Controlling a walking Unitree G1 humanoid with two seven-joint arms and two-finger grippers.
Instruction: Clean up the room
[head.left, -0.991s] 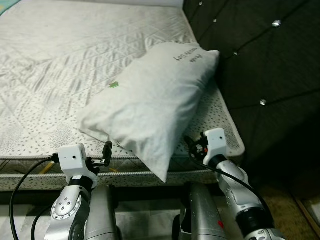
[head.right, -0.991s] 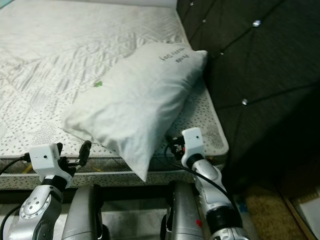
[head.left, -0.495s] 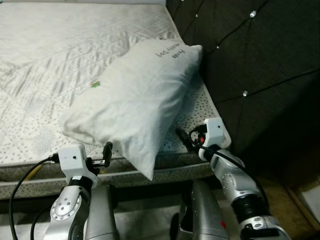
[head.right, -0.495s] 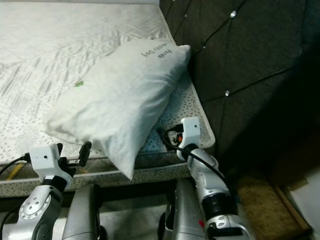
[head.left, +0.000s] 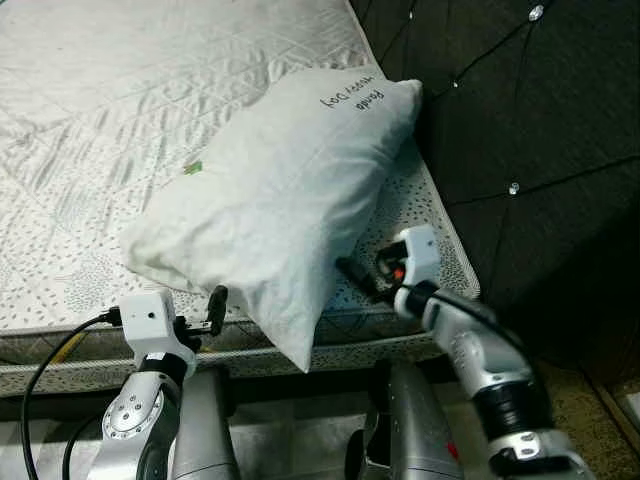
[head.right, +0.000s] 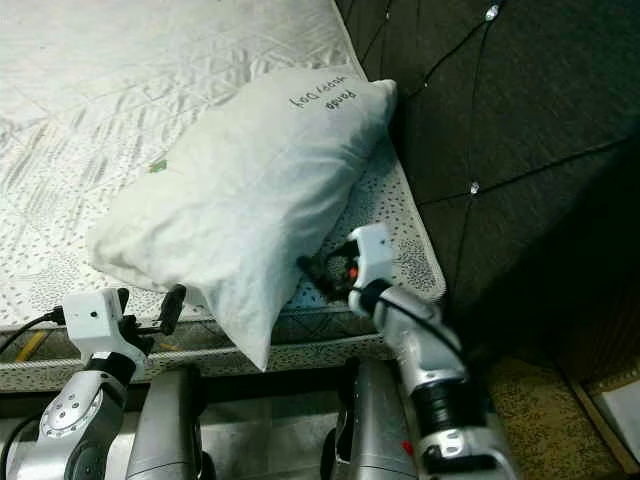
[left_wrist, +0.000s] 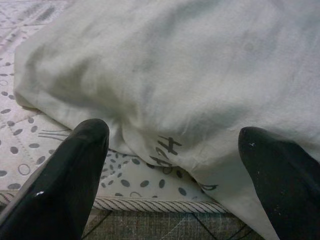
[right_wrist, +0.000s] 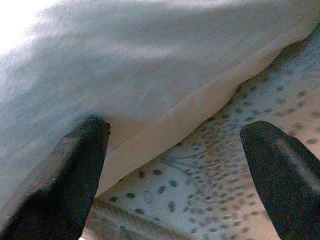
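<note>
Here the pillow (head.left: 275, 195) lay slantwise on the mattress (head.left: 120, 110), its upper end near the corner by the dark headboard (head.left: 530, 120) and its lower corner overhanging the mattress's near edge. The left gripper (left_wrist: 175, 165) and the right gripper (right_wrist: 172, 165) each stood wide and empty at that edge, flanking the overhang. Closing on loose cover alone would probably pinch fabric only, so the filling could sag and drag the pillow off the edge.
</note>
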